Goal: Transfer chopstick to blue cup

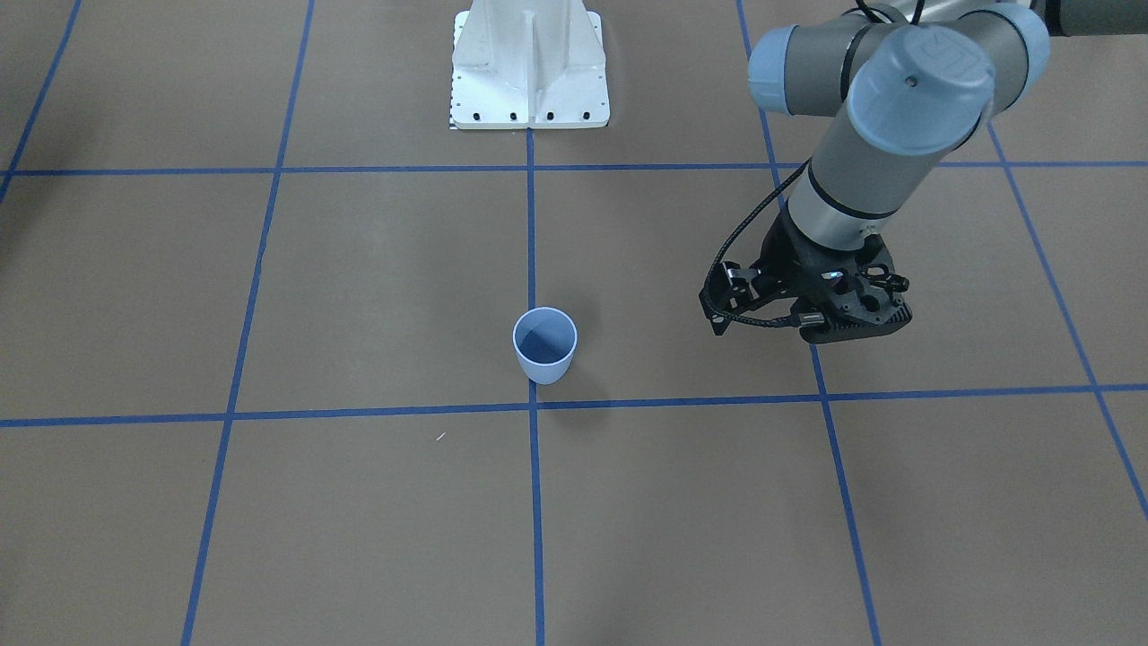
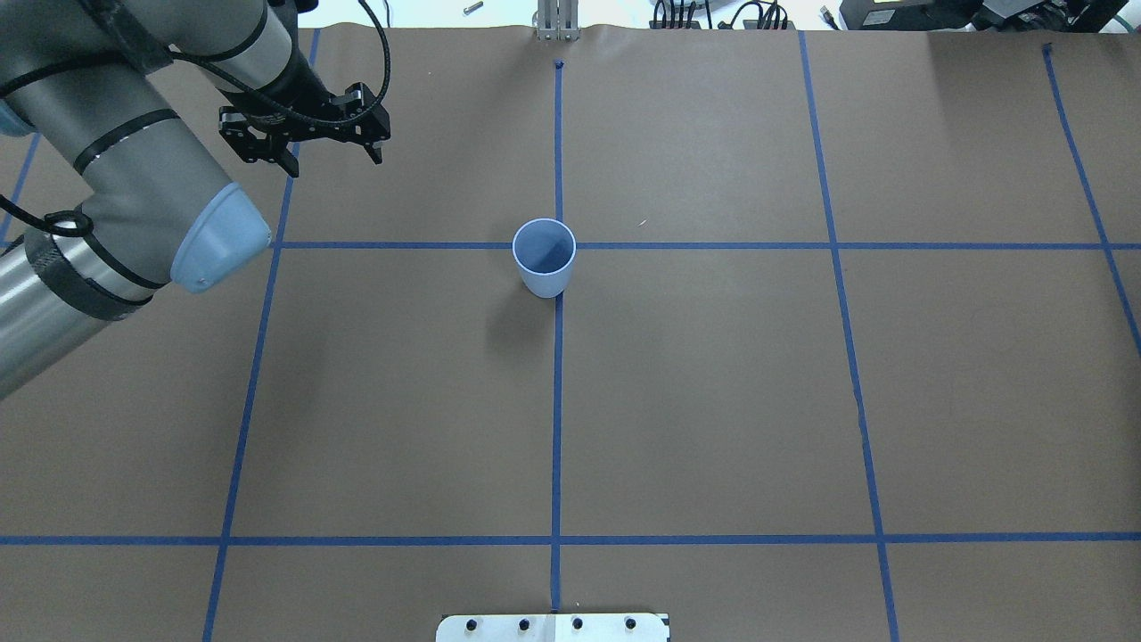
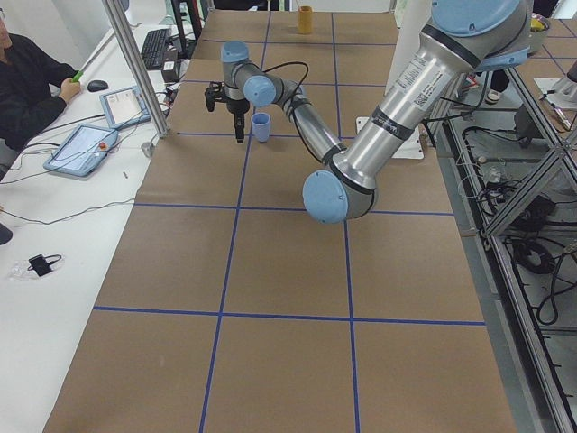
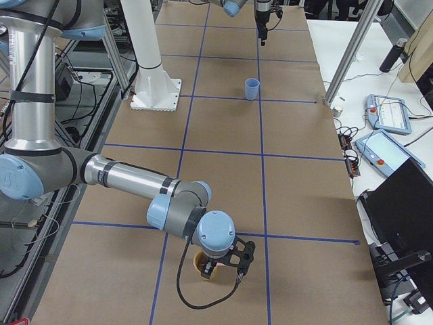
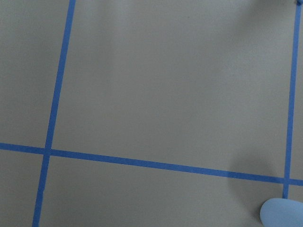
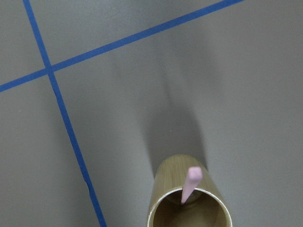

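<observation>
Front-facing view: the pale blue plastic cup (image 1: 544, 345) stands upright mid-table with nothing in it. The left gripper (image 1: 812, 318) hangs at its 3 o'clock, well apart. It stands wide open.

Overhead: the cup's inside is bare, and the left gripper is at its 10 o'clock.

Right-side view: the right gripper (image 4: 223, 265) is over the tan bamboo tube holder (image 4: 201, 265), far from the cup. It is wide open.

Right wrist: one pink tapered chopstick (image 6: 191, 182) leans in the holder, at 6 o'clock in frame.

Judgement: the pick-up is not yet done. Next you must descend centred on the pink tip, then close.
</observation>
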You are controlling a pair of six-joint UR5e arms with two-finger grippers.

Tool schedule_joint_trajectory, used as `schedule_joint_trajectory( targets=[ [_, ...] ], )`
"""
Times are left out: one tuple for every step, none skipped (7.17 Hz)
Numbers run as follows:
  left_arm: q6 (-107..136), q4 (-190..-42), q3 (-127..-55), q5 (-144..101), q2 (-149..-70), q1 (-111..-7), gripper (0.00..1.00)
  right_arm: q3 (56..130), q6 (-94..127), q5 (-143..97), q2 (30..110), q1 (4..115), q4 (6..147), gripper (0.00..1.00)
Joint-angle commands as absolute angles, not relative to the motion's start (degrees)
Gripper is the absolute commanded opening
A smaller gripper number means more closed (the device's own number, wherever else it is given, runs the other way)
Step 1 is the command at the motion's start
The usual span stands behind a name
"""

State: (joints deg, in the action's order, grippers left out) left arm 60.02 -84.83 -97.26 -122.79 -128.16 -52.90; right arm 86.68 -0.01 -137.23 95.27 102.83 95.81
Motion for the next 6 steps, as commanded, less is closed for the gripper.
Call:
schedule_joint_trajectory(
  targets=[
    [60.0, -85.0, -97.0, -122.9, -128.0, -52.8, 0.98, 86.2, 0.0, -136.7, 94.0, 102.8, 95.5, 1.0],
    [60.0, -85.1, -96.8, -122.9, -127.9, -52.7, 0.98, 83.8, 0.0, -135.2, 92.5, 102.8, 94.1, 1.0],
    [59.9, -85.2, -96.6, -122.9, -127.9, -52.7, 0.98, 80.6, 0.1, -135.0, 92.2, 102.8, 89.3, 1.0],
    [59.9, -85.2, -96.7, -122.9, -127.8, -52.7, 0.98, 80.0, 1.9, -135.0, 92.3, 102.8, 86.8, 1.0],
    [59.9, -85.2, -96.6, -122.9, -127.8, -52.7, 0.98, 80.2, 2.6, -135.2, 92.5, 102.8, 86.7, 1.0],
    [59.7, -85.2, -96.5, -122.9, -127.7, -52.8, 0.98, 80.4, 2.6, -135.3, 93.1, 102.8, 86.7, 1.0]
  ],
)
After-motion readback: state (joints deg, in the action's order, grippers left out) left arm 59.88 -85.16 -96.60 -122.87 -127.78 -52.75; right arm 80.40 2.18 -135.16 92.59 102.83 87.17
